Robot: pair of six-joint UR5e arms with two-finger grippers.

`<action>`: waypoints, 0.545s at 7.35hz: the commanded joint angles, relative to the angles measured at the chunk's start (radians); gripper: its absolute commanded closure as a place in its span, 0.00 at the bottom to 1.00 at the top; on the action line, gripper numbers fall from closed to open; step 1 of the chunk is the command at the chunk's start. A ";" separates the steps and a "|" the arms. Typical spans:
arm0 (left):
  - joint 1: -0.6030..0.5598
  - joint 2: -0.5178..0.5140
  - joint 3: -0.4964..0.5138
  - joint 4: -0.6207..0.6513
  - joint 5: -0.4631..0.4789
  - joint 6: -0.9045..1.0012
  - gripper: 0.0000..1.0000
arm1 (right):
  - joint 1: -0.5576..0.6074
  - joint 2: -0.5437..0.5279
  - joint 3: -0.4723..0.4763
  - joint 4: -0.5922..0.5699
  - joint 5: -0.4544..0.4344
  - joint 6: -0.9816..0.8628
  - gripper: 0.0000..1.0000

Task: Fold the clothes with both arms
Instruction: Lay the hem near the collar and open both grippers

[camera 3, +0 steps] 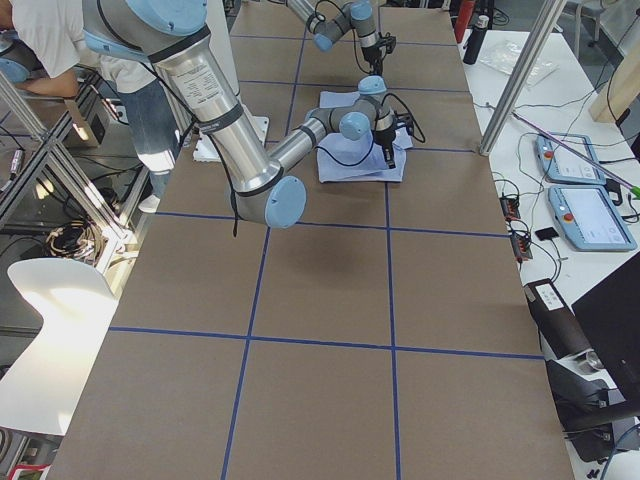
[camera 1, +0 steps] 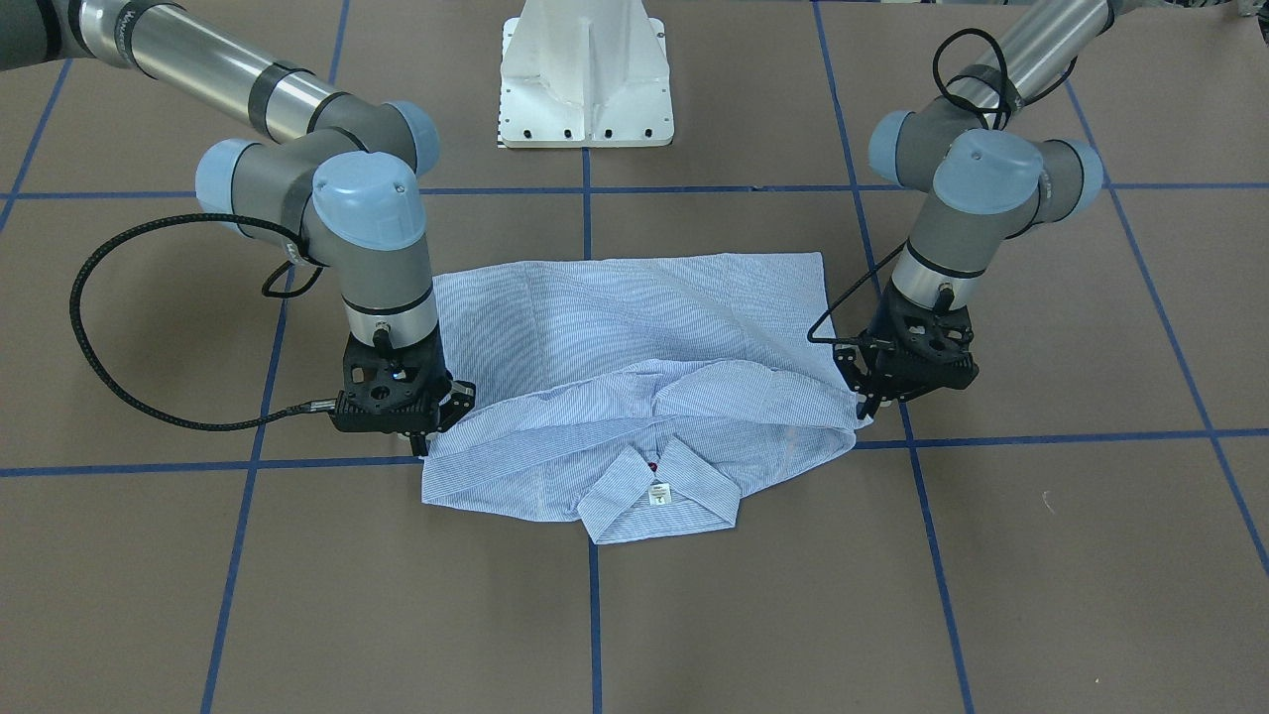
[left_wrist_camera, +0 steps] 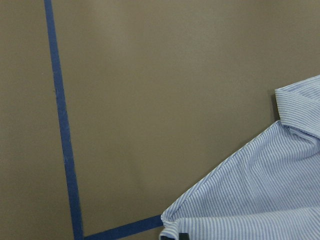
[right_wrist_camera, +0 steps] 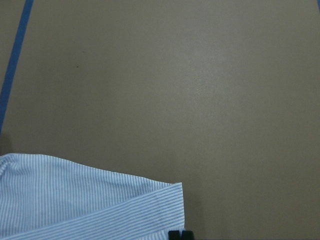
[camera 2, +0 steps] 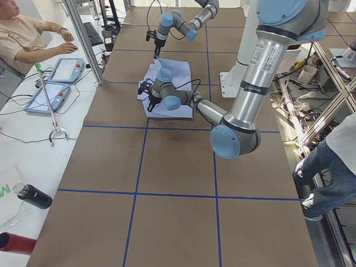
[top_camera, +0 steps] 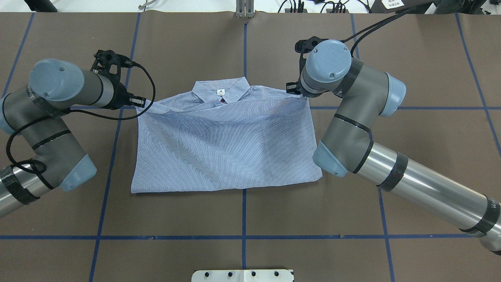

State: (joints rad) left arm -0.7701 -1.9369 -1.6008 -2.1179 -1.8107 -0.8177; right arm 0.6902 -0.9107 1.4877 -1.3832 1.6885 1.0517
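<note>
The light blue striped shirt [camera 1: 634, 317] [top_camera: 223, 145] lies in the middle of the brown table, its lower half folded up toward the collar [camera 1: 659, 491] [top_camera: 221, 88]. The small white neck label shows at the collar. My left gripper [top_camera: 137, 103] [camera 1: 867, 402] is shut on the folded edge at one shoulder corner. My right gripper [top_camera: 292, 88] [camera 1: 436, 421] is shut on the opposite corner. Each wrist view shows striped cloth [left_wrist_camera: 260, 190] [right_wrist_camera: 75, 200] running into the black fingertips at the bottom edge. The fold hangs slightly raised between the two grippers.
The white pedestal base [camera 1: 587, 74] [top_camera: 242, 275] stands on the robot's side of the shirt. Blue tape lines [top_camera: 243, 211] grid the table. A seated person [camera 2: 22, 33] with teach pendants [camera 2: 55, 83] is beyond the far edge; another person [camera 2: 334, 161] stands near the base.
</note>
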 commanded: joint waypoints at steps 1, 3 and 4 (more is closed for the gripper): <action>0.000 0.001 -0.001 -0.001 -0.001 -0.001 1.00 | 0.000 0.000 -0.014 0.016 0.005 -0.002 1.00; 0.000 0.003 -0.001 -0.005 -0.001 0.000 1.00 | 0.006 0.000 -0.014 0.016 0.011 -0.044 1.00; 0.000 0.006 -0.001 -0.013 -0.001 -0.001 1.00 | 0.012 -0.002 -0.014 0.016 0.019 -0.044 1.00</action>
State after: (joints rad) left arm -0.7700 -1.9336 -1.6015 -2.1233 -1.8116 -0.8181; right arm 0.6957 -0.9117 1.4745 -1.3670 1.6991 1.0194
